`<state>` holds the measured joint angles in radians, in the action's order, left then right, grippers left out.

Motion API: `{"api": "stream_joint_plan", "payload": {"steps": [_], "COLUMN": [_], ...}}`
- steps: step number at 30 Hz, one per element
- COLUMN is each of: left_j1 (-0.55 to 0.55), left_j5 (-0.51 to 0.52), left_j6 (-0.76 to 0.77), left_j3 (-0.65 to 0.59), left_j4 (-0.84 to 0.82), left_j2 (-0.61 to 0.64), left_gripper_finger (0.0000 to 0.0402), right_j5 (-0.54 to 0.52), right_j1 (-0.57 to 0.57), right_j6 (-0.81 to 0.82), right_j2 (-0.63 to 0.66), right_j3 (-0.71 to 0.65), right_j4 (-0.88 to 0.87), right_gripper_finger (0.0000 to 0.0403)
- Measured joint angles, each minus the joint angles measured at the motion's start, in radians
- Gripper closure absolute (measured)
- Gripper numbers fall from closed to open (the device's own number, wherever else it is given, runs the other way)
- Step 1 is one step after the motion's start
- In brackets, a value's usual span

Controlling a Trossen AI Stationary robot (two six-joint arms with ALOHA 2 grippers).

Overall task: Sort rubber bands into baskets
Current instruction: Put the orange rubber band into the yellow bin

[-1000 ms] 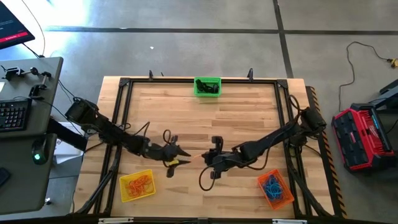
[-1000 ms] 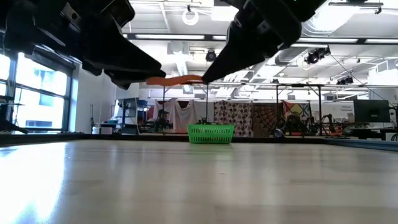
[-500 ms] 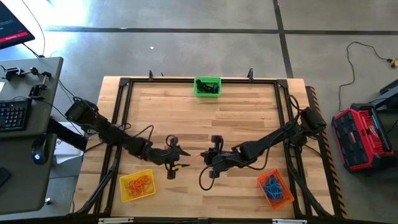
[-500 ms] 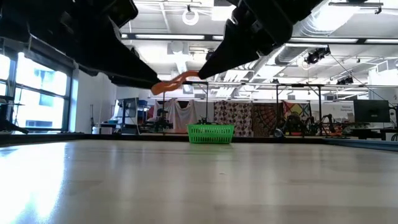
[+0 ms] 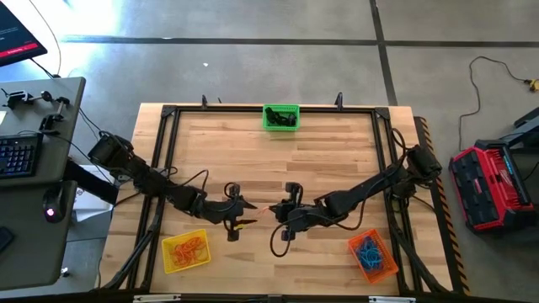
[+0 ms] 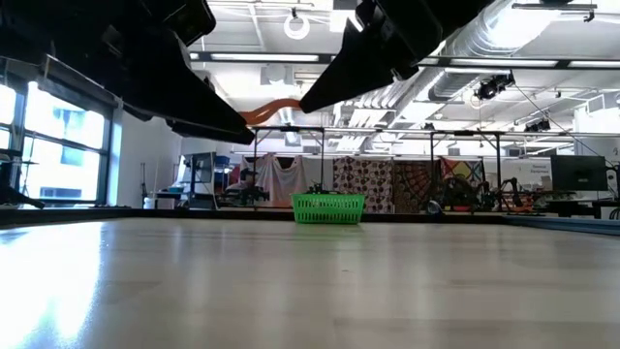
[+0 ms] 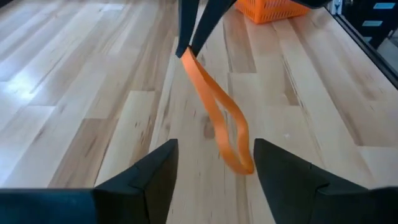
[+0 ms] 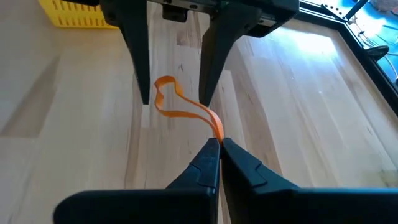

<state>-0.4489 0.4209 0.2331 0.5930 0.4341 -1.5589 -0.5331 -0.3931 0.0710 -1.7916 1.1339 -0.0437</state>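
Orange band (image 8: 186,113) hangs above the middle of the table (image 5: 337,151), pinched at one end by the closed right gripper (image 8: 219,144), its loop between the half-open fingers of the left gripper (image 7: 214,165).

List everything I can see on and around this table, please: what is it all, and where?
Green basket: one, far edge of the table, dark bands inside.
Yellow basket: one, near left corner, orange bands inside.
Orange basket: one, near right corner, blue bands inside.
Orange rubber band: one, hanging above mid-table, pinched at one end.
Table: one, pale wood with a dark frame.
Desk with keyboard: one, grey, left of the table.
Red case: one, on the floor, right.
Left gripper: dark, jaws open around the band's loose end.
Right gripper: dark, jaws shut on the band.
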Motion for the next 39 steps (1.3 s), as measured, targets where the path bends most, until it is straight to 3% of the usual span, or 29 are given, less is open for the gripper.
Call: {"api": "stream_joint_plan", "payload": {"steps": [4,12,19,30,39], "left_j1": [-0.010,-0.029,-0.029,-0.094,-0.224], "left_j5": [0.014,0.009,-0.076,-0.203,-0.207], "left_j6": [0.000,-0.059,-0.036,0.055,0.256], "left_j3": [0.000,0.000,0.000,0.001,0.001], "left_j4": [0.004,-0.006,-0.136,-0.466,-0.716], "left_j2": [0.000,0.009,0.130,0.403,0.543], "left_gripper_finger": [0.0244,0.0391,0.0398,0.0401,0.0401], "right_j5": [0.000,-0.001,-0.034,-0.047,-0.069], "right_j1": [0.000,0.000,0.000,0.001,0.007], "right_j6": [0.000,0.003,0.034,0.052,0.030], "right_j2": [0.000,0.000,0.000,0.000,0.000], "right_j3": [0.000,0.000,0.000,0.000,0.000], "right_j4": [0.005,0.008,0.010,-0.002,-0.026], "right_gripper_finger": [0.0403,0.0403,0.0382,0.0239,0.0231]}}
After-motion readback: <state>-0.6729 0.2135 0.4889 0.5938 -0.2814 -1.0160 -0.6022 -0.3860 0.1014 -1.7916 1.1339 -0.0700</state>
